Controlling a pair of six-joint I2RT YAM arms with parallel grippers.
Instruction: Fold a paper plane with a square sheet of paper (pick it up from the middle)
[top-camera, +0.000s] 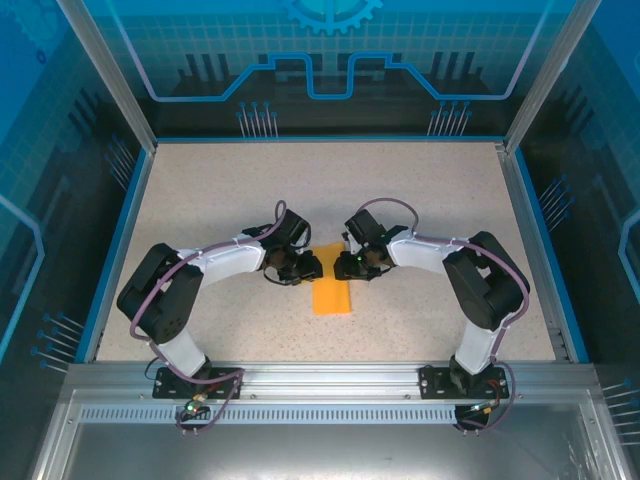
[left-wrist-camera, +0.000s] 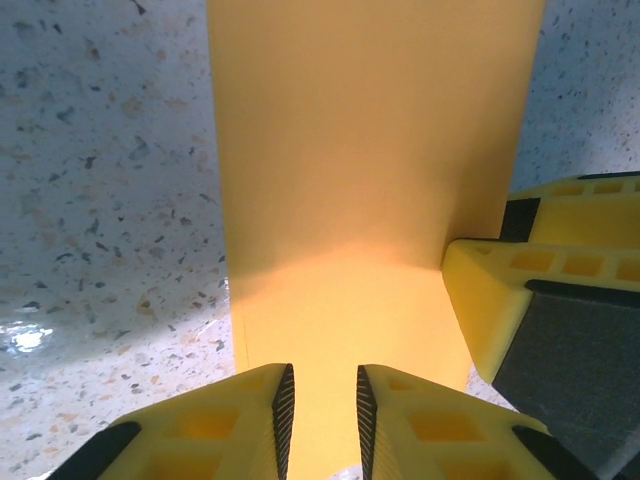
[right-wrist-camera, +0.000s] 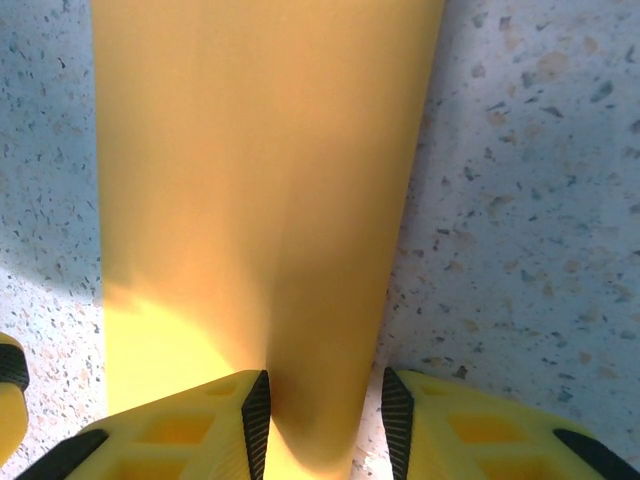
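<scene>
Seen from above, the sheet of paper (top-camera: 331, 296) lies flat at the middle of the desk (top-camera: 200, 200). It is folded to a narrow strip whose long axis runs from the arm bases toward the far wall. Its near end is cut square. Its middle sits under the two arms' tips, where the left fingers (top-camera: 303, 267) and right fingers (top-camera: 352, 265) meet over it from either side.

The wrist views show the gaps. The left fingers (left-wrist-camera: 240, 415) stand narrowly apart with orange between the pads, and the right fingers (left-wrist-camera: 490, 300) touch the strip's edge beside them. The right fingers (right-wrist-camera: 225, 420) are parted slightly wider, a lengthwise crease running into their gap. Neither pair clamps the paper.
</scene>
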